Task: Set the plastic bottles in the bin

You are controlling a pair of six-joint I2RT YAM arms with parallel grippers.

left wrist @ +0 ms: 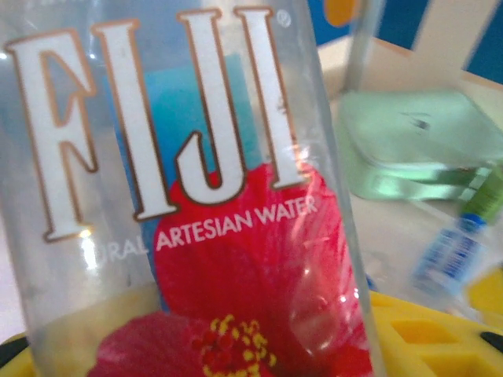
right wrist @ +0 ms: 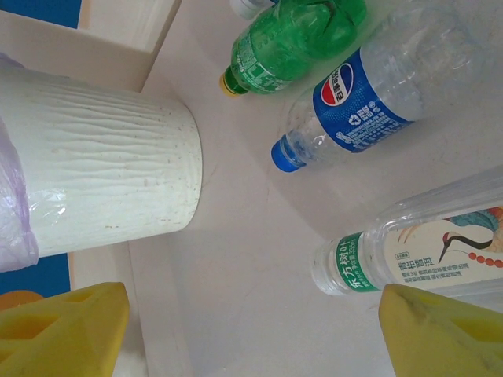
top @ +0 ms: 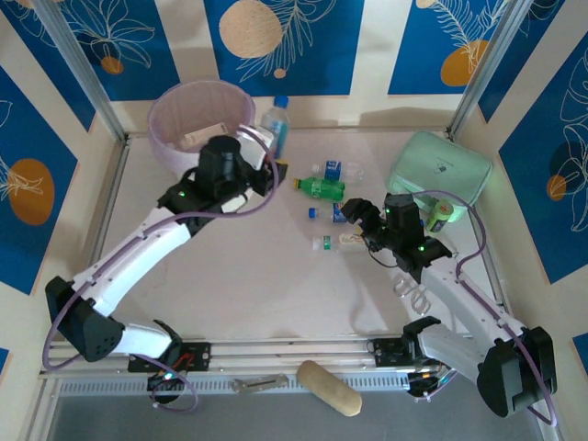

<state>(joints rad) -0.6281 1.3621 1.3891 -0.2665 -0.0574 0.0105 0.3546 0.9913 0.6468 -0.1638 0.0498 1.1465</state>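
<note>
My left gripper (top: 264, 158) is shut on a clear Fiji bottle (top: 275, 127) with a blue cap, held upright just right of the bin (top: 171, 103), a round cream wastebasket with a pink liner. Up close, the Fiji bottle (left wrist: 196, 196) sits between yellow pads (left wrist: 428, 338). My right gripper (top: 361, 220) hangs open over the loose bottles at table centre. Its yellow fingers (right wrist: 67, 334) have bare table between them. A clear bottle (right wrist: 416, 255) with a green band lies against the right finger. Beyond it lie a Pepsi-labelled bottle (right wrist: 365, 98) and a green bottle (right wrist: 291, 39).
A mint-green pouch (top: 439, 170) sits at the back right with a green bottle (top: 441, 214) beside it. A tan oblong object (top: 329, 387) lies on the front rail. More bottles (top: 340, 169) lie between the bin and the pouch. The bin wall (right wrist: 102, 181) is far left.
</note>
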